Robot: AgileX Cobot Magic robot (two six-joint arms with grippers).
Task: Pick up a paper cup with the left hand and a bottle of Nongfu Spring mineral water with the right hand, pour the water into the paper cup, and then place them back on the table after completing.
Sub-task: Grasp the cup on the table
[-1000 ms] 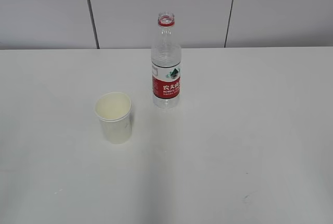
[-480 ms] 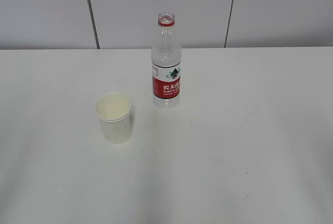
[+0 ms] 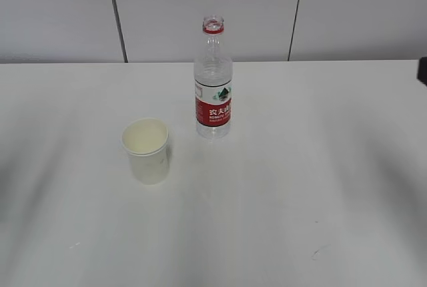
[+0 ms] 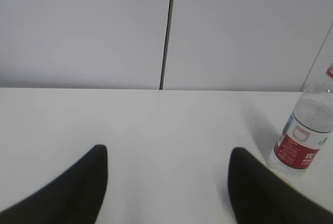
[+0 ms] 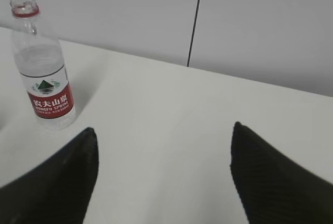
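Observation:
A white paper cup (image 3: 147,150) stands upright on the white table (image 3: 300,187), left of centre. The uncapped Nongfu Spring bottle (image 3: 213,87), red-labelled and holding clear water (image 5: 41,62), stands upright behind and right of the cup. My left gripper (image 4: 167,151) is open and empty over bare table, with the bottle (image 4: 307,130) far to its right; the cup is mostly hidden behind the right finger. My right gripper (image 5: 164,128) is open and empty, with the bottle (image 5: 46,83) far to its left. Only a dark sliver of the right arm (image 3: 423,71) shows in the exterior view.
A grey panelled wall (image 3: 200,7) with dark vertical seams stands behind the table's far edge. Soft shadows lie on the table at the left and right sides. A few tiny specks mark the tabletop near the front.
A dark bit of the right arm has entered at the right edge of the exterior view, and shadows have spread over both sides of the table. Cup and bottle have not moved.

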